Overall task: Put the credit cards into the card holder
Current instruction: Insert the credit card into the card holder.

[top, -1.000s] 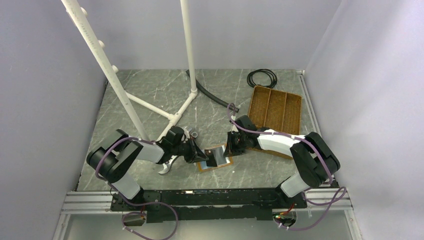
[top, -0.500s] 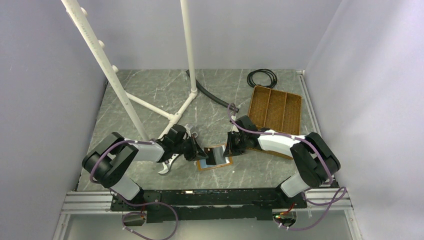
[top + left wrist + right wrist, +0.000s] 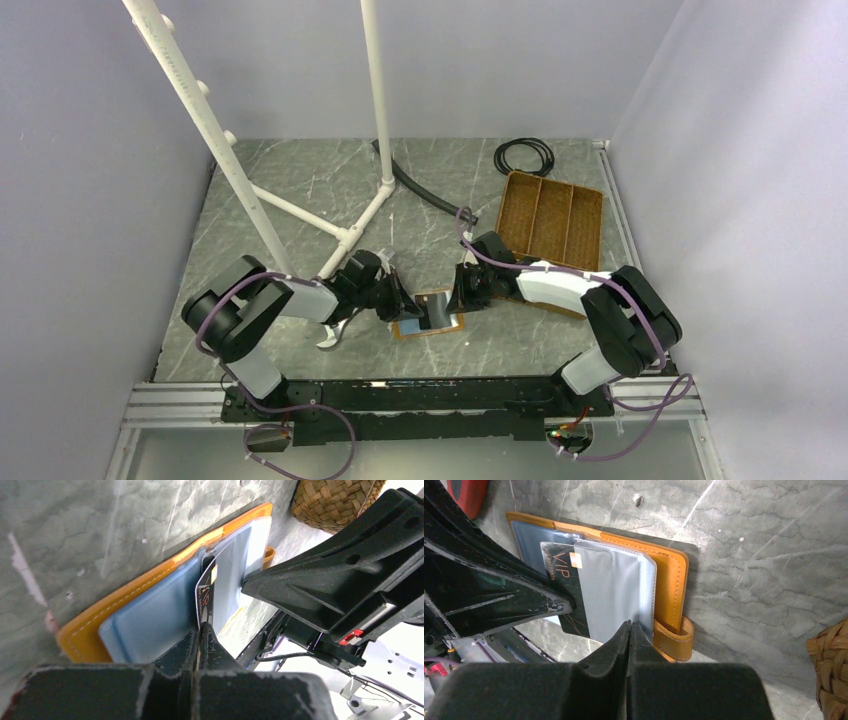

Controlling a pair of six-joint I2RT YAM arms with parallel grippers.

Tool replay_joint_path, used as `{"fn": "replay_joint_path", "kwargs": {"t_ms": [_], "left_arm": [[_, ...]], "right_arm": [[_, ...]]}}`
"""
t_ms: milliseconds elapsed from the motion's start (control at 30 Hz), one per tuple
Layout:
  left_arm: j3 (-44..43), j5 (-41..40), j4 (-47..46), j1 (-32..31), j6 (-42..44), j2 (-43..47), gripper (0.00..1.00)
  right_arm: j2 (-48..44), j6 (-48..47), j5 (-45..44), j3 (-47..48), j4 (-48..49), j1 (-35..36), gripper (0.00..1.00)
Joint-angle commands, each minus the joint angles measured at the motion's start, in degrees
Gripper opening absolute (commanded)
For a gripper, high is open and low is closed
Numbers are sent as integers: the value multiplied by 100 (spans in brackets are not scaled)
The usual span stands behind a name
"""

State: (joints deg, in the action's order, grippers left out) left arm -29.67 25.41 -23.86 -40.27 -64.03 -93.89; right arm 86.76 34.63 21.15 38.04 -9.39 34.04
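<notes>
The card holder [image 3: 412, 331] lies open on the table, orange with blue and grey inner panels [image 3: 150, 625]. My left gripper [image 3: 200, 630] is shut on a black credit card [image 3: 204, 597], seen on edge. In the right wrist view that credit card [image 3: 561, 572] reads "VIP" and its far end sits under the holder's grey sleeve [image 3: 616, 590]. My right gripper [image 3: 630, 627] is shut on that sleeve's near edge, beside the orange strap loop [image 3: 674, 640]. From above, the left gripper [image 3: 405, 305] and right gripper [image 3: 455, 298] meet over the holder. No other credit cards show.
A brown woven divided tray [image 3: 552, 215] stands at the back right, just behind the right arm. A white pipe stand [image 3: 345, 235] rises behind the left arm. A black cable coil [image 3: 524, 155] and a black hose [image 3: 420, 190] lie at the back.
The left gripper has shifted a little to the right with the card, bringing it further over the open holder. The right arm has stayed in place.
</notes>
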Motion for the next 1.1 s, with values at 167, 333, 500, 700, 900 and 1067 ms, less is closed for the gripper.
{"fn": "replay_joint_path", "kwargs": {"t_ms": [167, 333, 500, 700, 900, 1067], "left_arm": [[-522, -893, 1783, -358, 164, 288, 37], [-776, -1003, 2558, -375, 334, 468, 50], [-1065, -989, 2753, -428, 501, 263, 41], [-2325, -1009, 3251, -845, 847, -620, 41], [-2475, -1286, 3493, -995, 960, -528, 53], [-2325, -1356, 3886, -965, 1104, -68, 59]], "right_arm": [[-582, -266, -914, 271, -1059, -3, 1], [-648, -408, -966, 290, -1200, -12, 11], [-345, -304, -463, 108, -595, -3, 11], [-153, -28, -34, 75, -72, 83, 4], [-285, 218, 169, -136, 104, 76, 0], [-607, -1, -239, 17, -513, 67, 1]]}}
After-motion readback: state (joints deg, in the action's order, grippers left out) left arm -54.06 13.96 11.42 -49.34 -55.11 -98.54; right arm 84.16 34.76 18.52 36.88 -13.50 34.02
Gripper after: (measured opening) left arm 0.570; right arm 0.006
